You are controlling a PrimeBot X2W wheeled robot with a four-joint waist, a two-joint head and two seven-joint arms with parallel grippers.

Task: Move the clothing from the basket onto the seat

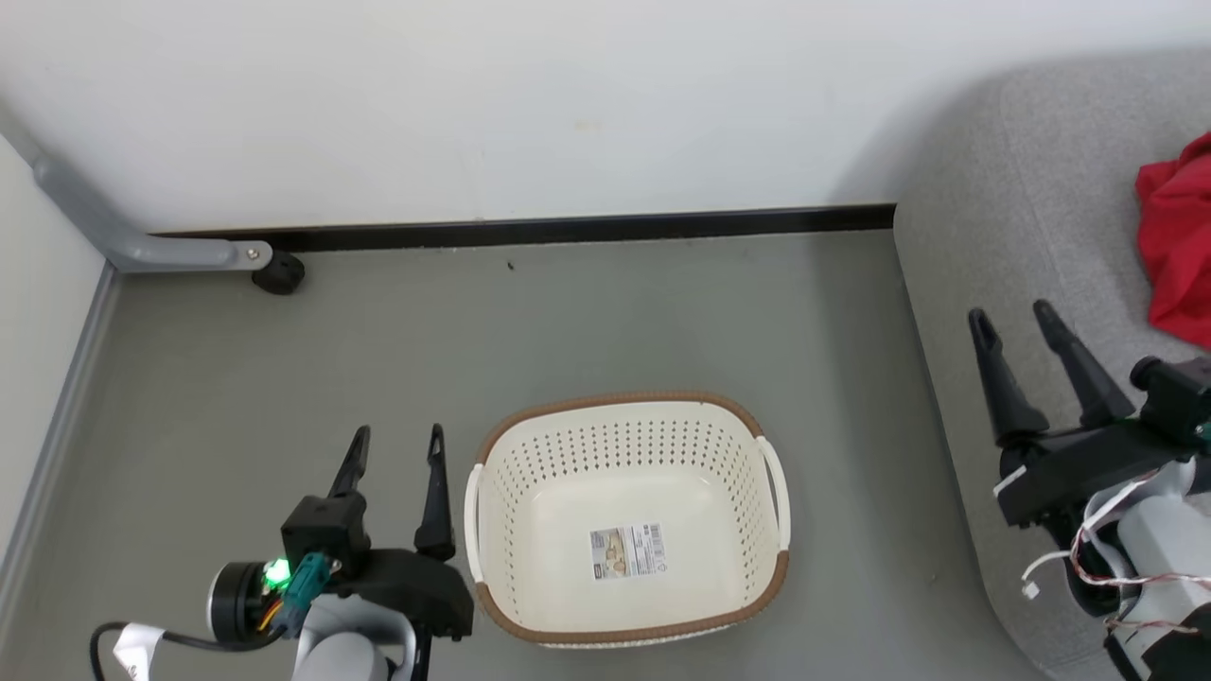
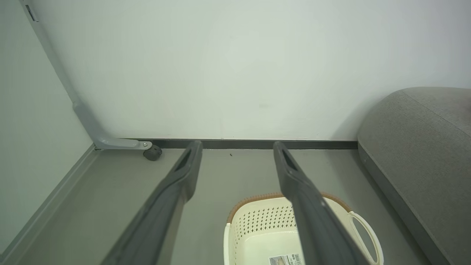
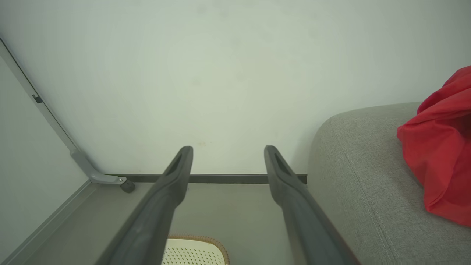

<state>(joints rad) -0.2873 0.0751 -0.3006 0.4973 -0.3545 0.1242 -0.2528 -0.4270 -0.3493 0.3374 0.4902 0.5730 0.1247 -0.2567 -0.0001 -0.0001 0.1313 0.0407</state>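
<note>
The cream-white perforated basket with a brown rim stands on the grey floor, holding nothing but its label sticker. Red clothing lies bunched on the light grey seat at the right edge; it also appears as red clothing on the seat in the right wrist view. My left gripper is open just left of the basket, nothing between its fingers. Over the seat's left edge my right gripper is open and holds nothing. The basket lies below the left fingers.
A white wall with a dark baseboard closes the back. A grey metal leg with a black caster stands at the back left, against a side wall panel. Grey floor stretches between basket and wall.
</note>
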